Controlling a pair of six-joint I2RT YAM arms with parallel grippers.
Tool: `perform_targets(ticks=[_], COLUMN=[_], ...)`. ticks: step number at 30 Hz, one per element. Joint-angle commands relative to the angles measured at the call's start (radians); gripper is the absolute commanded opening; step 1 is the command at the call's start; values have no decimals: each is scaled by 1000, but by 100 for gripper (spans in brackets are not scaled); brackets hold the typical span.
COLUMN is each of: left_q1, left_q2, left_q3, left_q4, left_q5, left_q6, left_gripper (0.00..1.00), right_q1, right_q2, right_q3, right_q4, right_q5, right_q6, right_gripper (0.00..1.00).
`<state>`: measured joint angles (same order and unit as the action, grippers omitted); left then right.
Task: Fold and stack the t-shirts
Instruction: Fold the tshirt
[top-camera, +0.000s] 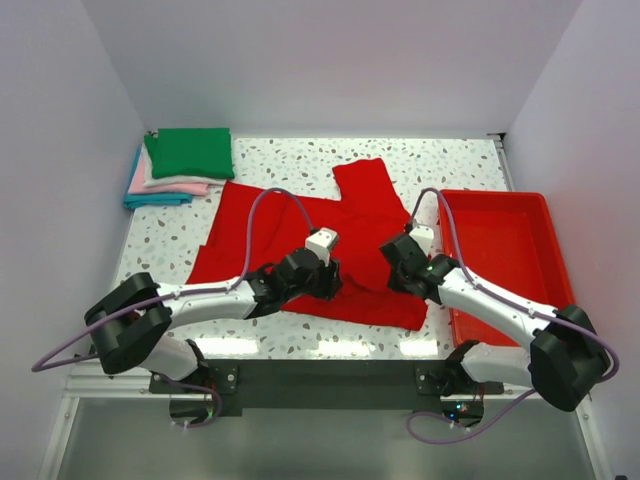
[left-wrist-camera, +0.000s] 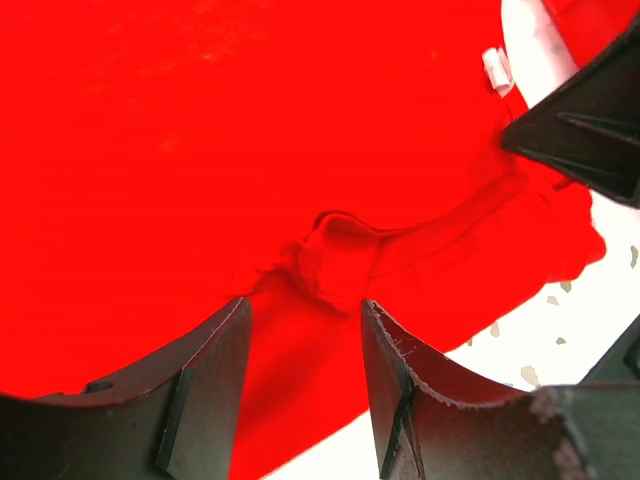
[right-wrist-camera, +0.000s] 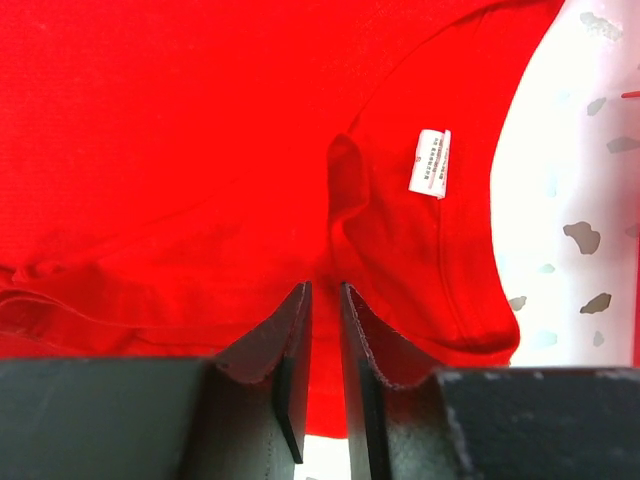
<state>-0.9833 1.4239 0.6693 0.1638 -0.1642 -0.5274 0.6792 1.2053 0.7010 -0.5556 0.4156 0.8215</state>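
We are looking at the red t-shirt (top-camera: 300, 215) lying spread, soft and creased, across the speckled table (top-camera: 290, 160). The left pincer (left-wrist-camera: 303, 305) is hovering over its near edge with dark fingers apart, a puckered ridge of cloth showing between them. The right pincer (right-wrist-camera: 324, 288) is sitting by the collar, near a small white label (right-wrist-camera: 430, 162), fingers almost together around a thin red slit; we cannot tell whether it is clamping cloth. Rectangular folded t-shirts (top-camera: 190, 152), green on top, are lying stacked in the far left corner. A rigid red tray (top-camera: 500, 193) is sitting at the right.
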Motion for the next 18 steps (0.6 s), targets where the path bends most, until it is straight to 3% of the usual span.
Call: perform_targets(ticks=[1,18], left_q1=[-3,-3], left_q2=[44,164], left_q3=[10,81], left_q4=[105,177], left_q5=[58,81], left_q6=[79,106], left_gripper=[53,52], right_q1=[-3,-4], right_q2=[-4,36], right_q3=[-5,-14], right_q4=[26,37], right_q5=[5,17], right_q6=[-16,-30], right_gripper=[22,25])
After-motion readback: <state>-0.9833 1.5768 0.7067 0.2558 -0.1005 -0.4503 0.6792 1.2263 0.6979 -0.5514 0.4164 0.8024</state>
